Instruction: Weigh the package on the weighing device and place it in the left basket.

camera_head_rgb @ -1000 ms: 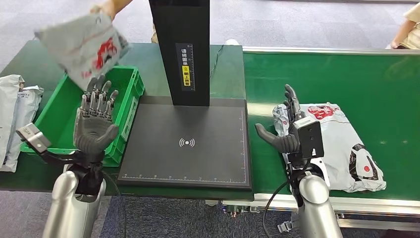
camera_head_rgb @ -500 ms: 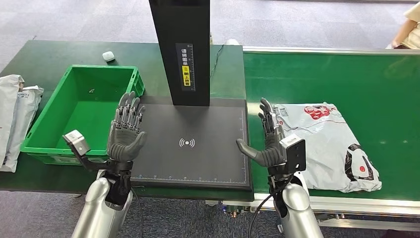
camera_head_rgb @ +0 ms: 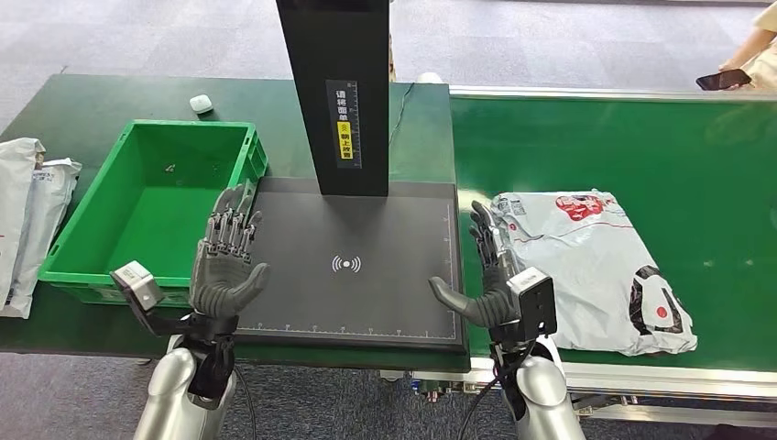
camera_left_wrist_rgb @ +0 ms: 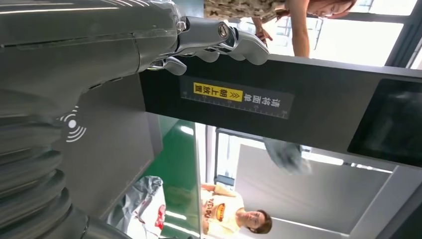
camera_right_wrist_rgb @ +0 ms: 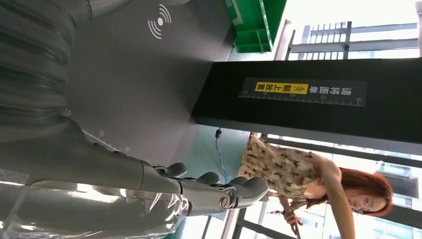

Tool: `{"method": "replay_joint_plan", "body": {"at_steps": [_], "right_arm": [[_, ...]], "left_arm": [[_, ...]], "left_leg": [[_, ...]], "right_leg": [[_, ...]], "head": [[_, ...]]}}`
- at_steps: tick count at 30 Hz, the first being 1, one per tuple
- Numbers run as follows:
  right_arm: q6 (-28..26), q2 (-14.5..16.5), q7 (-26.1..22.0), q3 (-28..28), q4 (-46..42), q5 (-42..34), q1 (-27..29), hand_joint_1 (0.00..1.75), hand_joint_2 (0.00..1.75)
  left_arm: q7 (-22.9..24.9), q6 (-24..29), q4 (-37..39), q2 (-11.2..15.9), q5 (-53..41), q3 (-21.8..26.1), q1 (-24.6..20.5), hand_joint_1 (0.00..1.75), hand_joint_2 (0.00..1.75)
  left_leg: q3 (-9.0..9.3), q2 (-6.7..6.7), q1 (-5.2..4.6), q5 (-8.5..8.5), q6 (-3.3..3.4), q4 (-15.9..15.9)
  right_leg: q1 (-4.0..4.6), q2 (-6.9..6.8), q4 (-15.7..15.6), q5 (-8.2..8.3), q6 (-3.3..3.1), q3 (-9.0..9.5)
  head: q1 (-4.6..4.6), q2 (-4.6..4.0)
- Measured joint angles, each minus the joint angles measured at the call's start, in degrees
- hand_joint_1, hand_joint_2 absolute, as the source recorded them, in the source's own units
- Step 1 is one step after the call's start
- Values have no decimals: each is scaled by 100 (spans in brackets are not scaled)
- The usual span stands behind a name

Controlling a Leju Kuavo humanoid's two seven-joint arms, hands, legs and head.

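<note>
Grey package (camera_head_rgb: 596, 266) lies beside the scale (camera_head_rgb: 348, 266); left hand (camera_head_rgb: 224, 261) and right hand (camera_head_rgb: 490, 275) hover spread, empty.

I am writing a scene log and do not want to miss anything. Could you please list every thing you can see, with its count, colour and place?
package: one, grey-white with red and black print, lying flat on the conveyor belt, right of the scale
weighing device: one, black platform with a black column, centre of the table
basket: one, green, left of the platform
conveyor belt: one, green, right side
bags: two or so, white, at the table's left edge
small object: one, white, behind the basket
phone: one, dark, in a person's hand, top right
left robot hand: one, dark grey, fingers apart, at the platform's left edge
right robot hand: one, dark grey, fingers apart, beside the package
</note>
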Motion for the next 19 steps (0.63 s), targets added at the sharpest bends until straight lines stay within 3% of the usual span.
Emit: {"method": "replay_joint_plan", "body": {"at_steps": [19], "right_arm": [[9, 34, -146, -22, -157, 299, 341, 0, 175]], "left_arm": [[-143, -281, -38, -36, -202, 212, 470, 0, 175]], "left_leg": [[1, 0, 0, -4, 0, 0]], "right_leg": [[0, 0, 0, -4, 1, 1]], "head": [[-1, 0]]}}
